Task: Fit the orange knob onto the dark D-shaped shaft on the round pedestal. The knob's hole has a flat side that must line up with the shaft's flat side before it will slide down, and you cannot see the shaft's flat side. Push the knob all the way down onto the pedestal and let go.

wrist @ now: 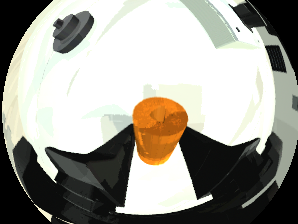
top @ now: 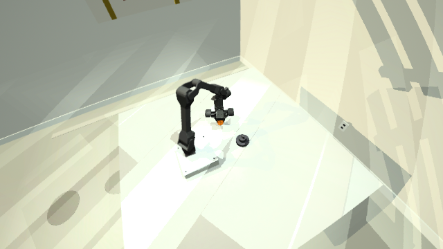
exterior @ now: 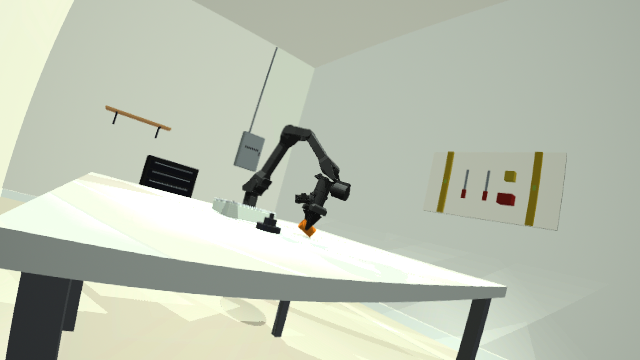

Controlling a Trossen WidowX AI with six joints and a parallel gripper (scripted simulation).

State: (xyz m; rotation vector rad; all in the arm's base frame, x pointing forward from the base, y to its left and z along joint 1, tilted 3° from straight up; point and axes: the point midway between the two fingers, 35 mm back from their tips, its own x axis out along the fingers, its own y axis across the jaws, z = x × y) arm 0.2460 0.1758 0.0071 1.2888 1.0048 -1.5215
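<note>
The orange knob (top: 220,122) (exterior: 306,228) (wrist: 159,137) is held between the fingertips, tilted and raised above the table top. In the wrist view its end with the hole faces the camera. My gripper (top: 220,120) (exterior: 308,225) (wrist: 156,127) is shut on the knob, with one finger on either side. The dark round pedestal (top: 242,140) (exterior: 268,227) (wrist: 75,33) stands upright on the table, apart from the knob; it is at the upper left in the wrist view. Its short shaft (top: 243,136) (exterior: 272,216) (wrist: 57,23) sticks up from the middle. The shaft's flat side cannot be made out.
The arm's pale base plate (top: 202,165) (exterior: 227,208) lies on the white table (top: 263,194) (exterior: 150,237), near the pedestal. Strong light patches and shadows cross the table top. Walls with a tool board (exterior: 477,210) and a grey box (exterior: 249,151) stand beyond the table.
</note>
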